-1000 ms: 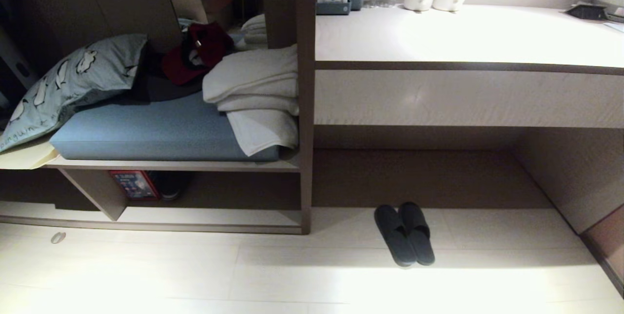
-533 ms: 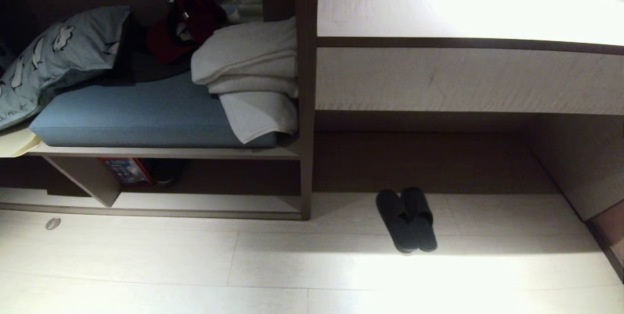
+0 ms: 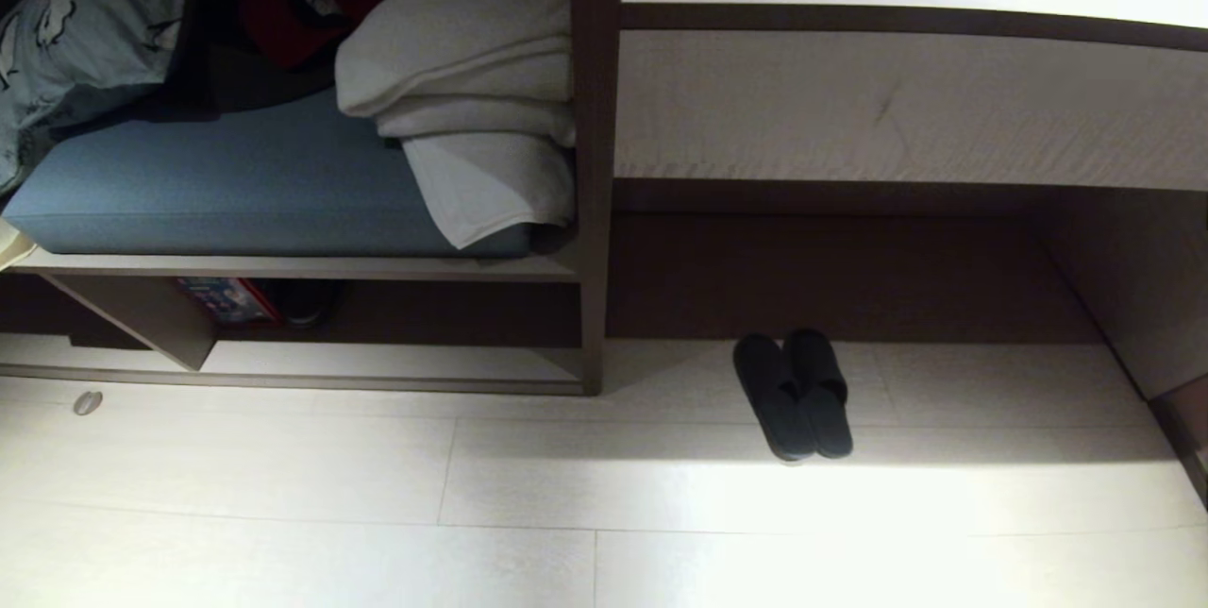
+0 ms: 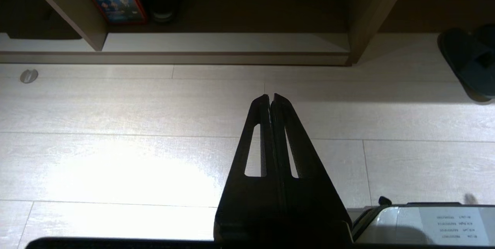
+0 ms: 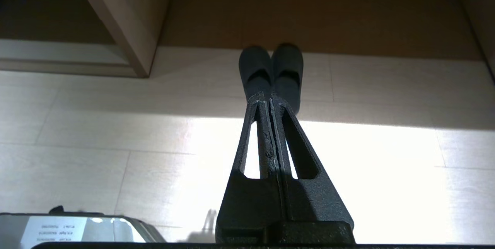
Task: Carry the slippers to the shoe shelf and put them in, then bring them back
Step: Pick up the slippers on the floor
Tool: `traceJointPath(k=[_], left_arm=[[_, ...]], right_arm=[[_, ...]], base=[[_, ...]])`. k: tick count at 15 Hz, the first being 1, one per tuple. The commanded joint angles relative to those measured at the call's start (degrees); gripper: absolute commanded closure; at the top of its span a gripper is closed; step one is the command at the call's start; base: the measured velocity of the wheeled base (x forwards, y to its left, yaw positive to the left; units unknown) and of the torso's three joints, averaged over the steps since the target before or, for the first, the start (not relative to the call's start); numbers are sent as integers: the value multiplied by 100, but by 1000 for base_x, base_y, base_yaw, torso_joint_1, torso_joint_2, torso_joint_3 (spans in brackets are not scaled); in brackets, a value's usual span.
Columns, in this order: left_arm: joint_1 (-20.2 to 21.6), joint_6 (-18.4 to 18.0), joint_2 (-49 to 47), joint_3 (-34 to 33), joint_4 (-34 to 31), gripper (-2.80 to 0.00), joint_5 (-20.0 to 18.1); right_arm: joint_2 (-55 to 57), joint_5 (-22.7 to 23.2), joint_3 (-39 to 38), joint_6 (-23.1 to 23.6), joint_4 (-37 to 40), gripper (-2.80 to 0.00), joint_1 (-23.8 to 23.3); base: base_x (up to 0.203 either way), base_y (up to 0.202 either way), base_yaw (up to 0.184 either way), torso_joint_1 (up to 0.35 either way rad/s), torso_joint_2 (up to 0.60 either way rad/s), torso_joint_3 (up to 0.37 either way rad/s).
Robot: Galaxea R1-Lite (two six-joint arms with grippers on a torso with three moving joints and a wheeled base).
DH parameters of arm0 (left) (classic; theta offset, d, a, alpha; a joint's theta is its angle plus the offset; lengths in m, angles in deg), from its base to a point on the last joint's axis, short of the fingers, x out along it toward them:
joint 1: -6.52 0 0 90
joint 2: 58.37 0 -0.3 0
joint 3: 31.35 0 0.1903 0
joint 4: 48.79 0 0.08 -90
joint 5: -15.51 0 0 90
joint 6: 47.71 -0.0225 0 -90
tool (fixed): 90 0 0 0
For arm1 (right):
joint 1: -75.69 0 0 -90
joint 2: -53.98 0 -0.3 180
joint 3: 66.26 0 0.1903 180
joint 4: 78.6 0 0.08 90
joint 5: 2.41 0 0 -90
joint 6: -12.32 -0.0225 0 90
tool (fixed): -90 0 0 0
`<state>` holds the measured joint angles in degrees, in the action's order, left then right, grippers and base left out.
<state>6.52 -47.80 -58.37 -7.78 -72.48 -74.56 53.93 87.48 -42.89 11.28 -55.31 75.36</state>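
Under the pale desk [image 3: 906,108], on the light floor [image 3: 528,514] just in front of its dark back panel, the slippers [image 3: 795,393] lie side by side and touching, toes pointing away from the robot. Nothing grips them, so the task looks to be at its very start — the approach, with pick-up not yet begun.

Neither arm shows in the head view. Each wrist view shows its own gripper above bare floor: the left gripper [image 4: 270,97] has its fingers pressed together on nothing, and the right gripper [image 5: 270,101] is likewise clenched and empty, lined up with the pair beyond it but apart from it.

My judgement is that the next move calls for getting lower and nearer, parting the fingers and taking the pair — probably by the soft uppers.

To the left, the shoe shelf [image 3: 396,361] is the low cubby with a slanted divider. Only the right part of its right-hand bay looks free; at that bay's left end sit a red-edged box [image 3: 225,298] and a dark shoe [image 3: 302,302]. On the bench above lie a blue cushion [image 3: 226,183], folded towels [image 3: 472,89] and a pillow [image 3: 85,32].
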Motion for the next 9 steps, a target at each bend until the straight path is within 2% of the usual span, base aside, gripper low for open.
traceJointPath(k=[1, 9], left_arm=[[0, 0, 0, -3, -2, 0, -1], [0, 9, 0, -3, -2, 0, -1]], right_arm=[[5, 2, 0, -1, -1, 0, 7], [5, 2, 0, -1, -1, 0, -2]], base=[[0, 0, 0, 3, 3, -201], [0, 0, 0, 4, 3, -197]])
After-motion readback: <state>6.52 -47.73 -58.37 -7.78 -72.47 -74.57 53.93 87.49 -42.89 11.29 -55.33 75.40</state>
